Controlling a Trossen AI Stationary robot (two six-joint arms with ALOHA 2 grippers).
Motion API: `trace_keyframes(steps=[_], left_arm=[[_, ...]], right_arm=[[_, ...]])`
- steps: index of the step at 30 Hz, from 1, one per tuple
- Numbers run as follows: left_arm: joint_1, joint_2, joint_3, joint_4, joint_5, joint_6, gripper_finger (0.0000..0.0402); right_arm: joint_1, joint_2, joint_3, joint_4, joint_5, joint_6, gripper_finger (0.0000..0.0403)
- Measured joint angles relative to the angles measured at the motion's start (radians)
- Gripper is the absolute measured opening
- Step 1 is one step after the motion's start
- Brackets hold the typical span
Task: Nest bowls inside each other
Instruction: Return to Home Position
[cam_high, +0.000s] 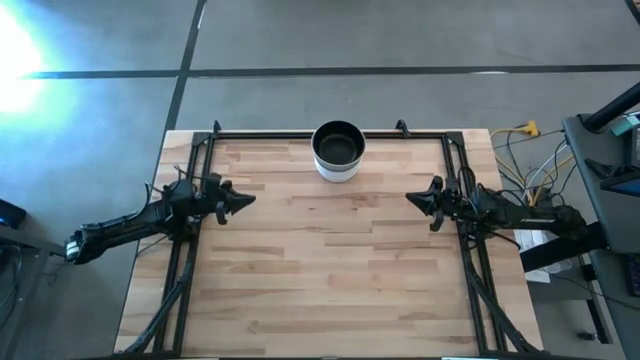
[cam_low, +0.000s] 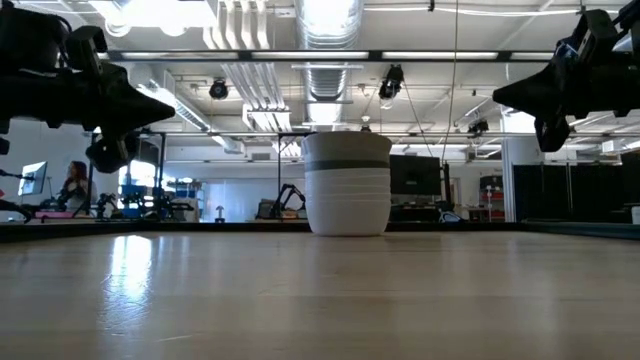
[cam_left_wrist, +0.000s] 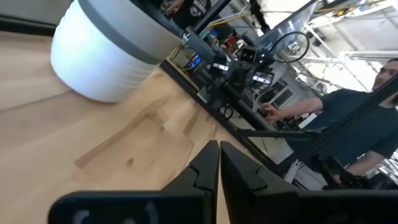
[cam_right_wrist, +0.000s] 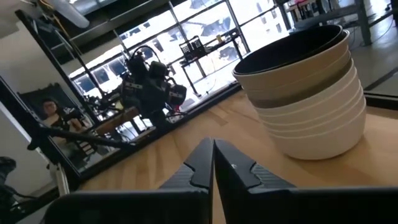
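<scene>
Two arms flank one stack of bowls (cam_high: 337, 170) on a wooden surface (cam_high: 330, 280).

At the left edge we see the left tool (cam_high: 245, 201) raised off the wood and pointing inward, its fingers pressed together and holding nothing. Between the arms, close to the middle of the far edge, stands the stack: white bowls (cam_low: 346, 205) below, grey ones (cam_low: 346, 163) above them, and a black bowl (cam_high: 338, 148) innermost on top. At the right edge the right tool (cam_high: 412, 199) is likewise closed, empty and raised, well apart from the stack.
</scene>
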Motion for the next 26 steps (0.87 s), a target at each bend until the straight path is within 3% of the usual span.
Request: trace_keyframes(steps=[26], left_arm=[[0.000, 0.114, -0.001, -0.001, 0.001, 0.002, 0.0000]], right_arm=[[0.000, 0.000, 0.000, 0.000, 0.002, 0.000, 0.0009]])
